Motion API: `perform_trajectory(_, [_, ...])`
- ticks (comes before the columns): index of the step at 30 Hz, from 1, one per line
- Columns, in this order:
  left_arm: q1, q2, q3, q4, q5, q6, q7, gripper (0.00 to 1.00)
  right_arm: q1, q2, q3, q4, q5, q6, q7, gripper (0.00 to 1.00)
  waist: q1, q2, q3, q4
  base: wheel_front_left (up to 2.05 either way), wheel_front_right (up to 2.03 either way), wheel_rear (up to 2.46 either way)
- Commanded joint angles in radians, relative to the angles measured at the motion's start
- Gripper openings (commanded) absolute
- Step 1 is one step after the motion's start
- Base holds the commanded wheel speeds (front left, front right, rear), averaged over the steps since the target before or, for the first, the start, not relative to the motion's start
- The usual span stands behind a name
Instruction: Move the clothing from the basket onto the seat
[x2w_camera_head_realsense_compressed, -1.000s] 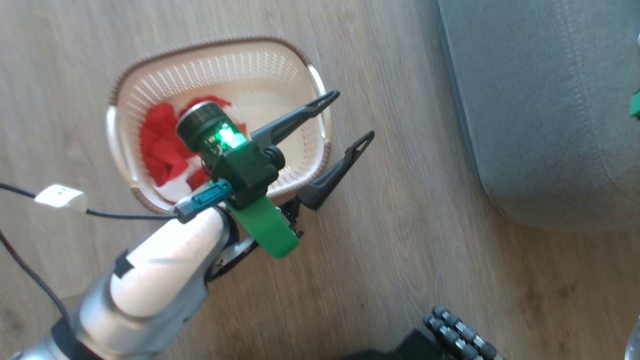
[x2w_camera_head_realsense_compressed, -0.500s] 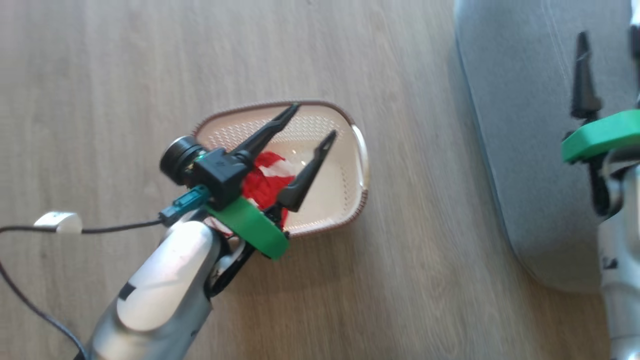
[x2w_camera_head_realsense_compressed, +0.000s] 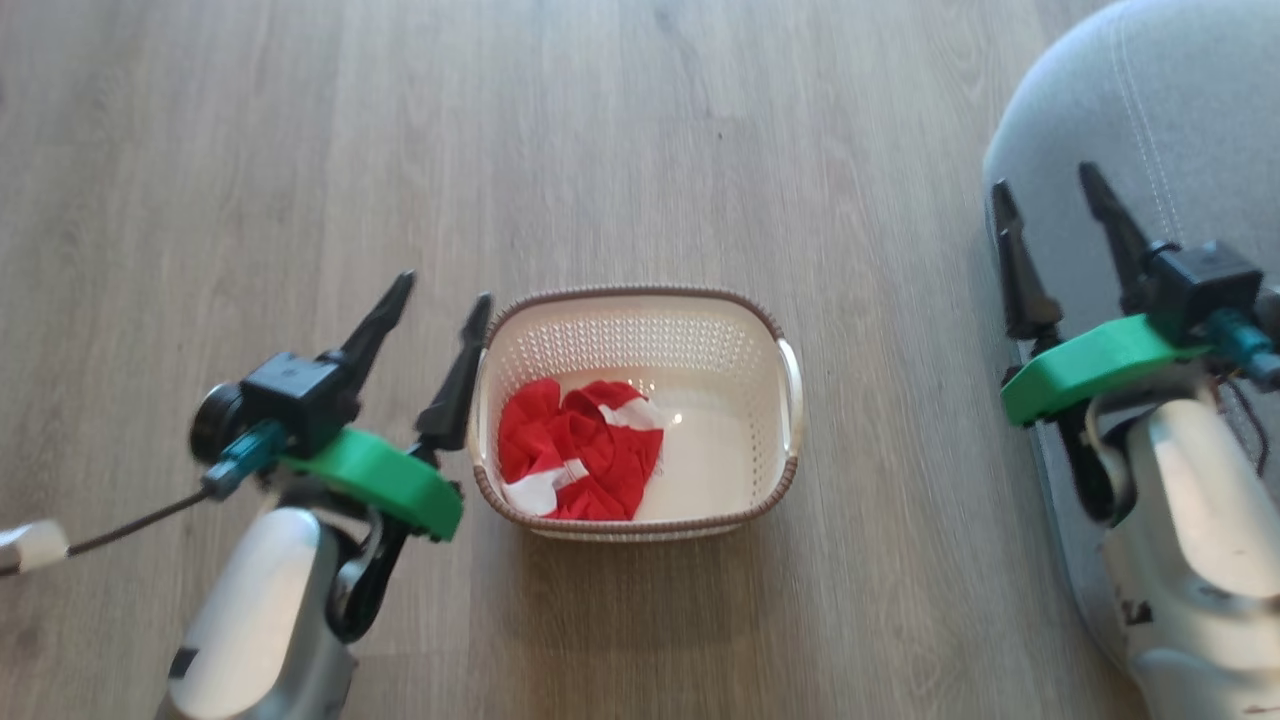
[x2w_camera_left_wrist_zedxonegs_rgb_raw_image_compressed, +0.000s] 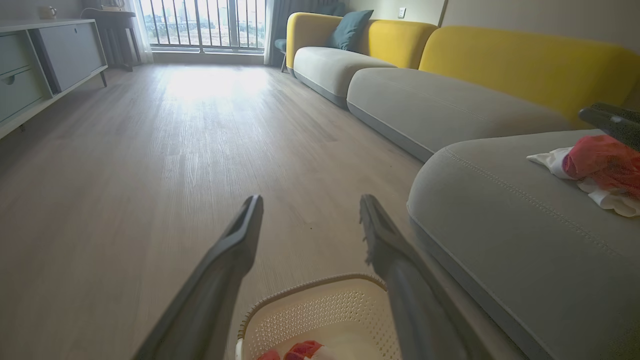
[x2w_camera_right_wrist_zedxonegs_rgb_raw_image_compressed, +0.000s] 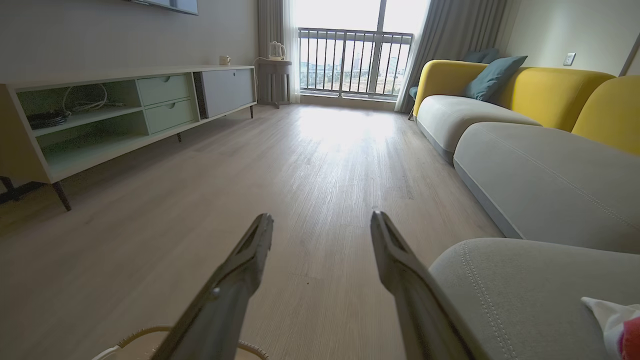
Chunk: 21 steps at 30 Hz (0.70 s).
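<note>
Head view shows the basket (x2w_camera_head_realsense_compressed: 640, 296) standing on the wooden floor (x2w_camera_head_realsense_compressed: 700, 120) between the two arms. A crumpled red garment (x2w_camera_head_realsense_compressed: 575, 450) with white patches lies in its left half, against the near wall. The left gripper (x2w_camera_head_realsense_compressed: 445, 292) sits just left of the basket, its fingers spread apart with nothing between them. Its inner finger (x2w_camera_head_realsense_compressed: 455, 385) runs alongside the basket's left rim, so the garment lies to the right of both fingers and clear of them.

The right gripper (x2w_camera_head_realsense_compressed: 1044, 182) is well to the right of the basket, over the rounded edge of the grey seat (x2w_camera_head_realsense_compressed: 1190, 110), and its fingers are likewise spread and empty.

Left wrist view looks along the parted fingers, with the basket's perforated wall low between them and a scrap of red fabric at the bottom edge. A second garment (x2w_camera_left_wrist_zedxonegs_rgb_raw_image_compressed: 600, 167), red and white, lies on the seat at the right. Right wrist view catches a corner of that garment on the cushion, to the right of the open fingers.
</note>
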Motion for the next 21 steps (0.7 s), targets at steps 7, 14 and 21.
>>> perform_trajectory(7, [0.060,-0.031,0.207,0.011,0.072,-0.001,-0.005,1.00,0.064,0.030,0.065,-0.041,0.033,0.000,-0.009,1.00,0.0001,-0.0001,-0.072,0.019,0.00,0.00,0.00])
perform_trajectory(14, [0.135,-0.067,0.338,0.021,0.121,0.004,-0.005,1.00,0.137,0.051,0.089,-0.045,0.049,0.000,-0.009,1.00,0.0001,-0.0001,-0.116,0.001,0.00,0.00,0.00])
perform_trajectory(21, [0.184,-0.084,0.396,0.016,0.163,0.002,-0.005,1.00,0.214,0.072,0.079,-0.059,0.063,0.000,-0.009,1.00,0.0001,-0.0001,-0.154,-0.010,0.00,0.00,0.00])
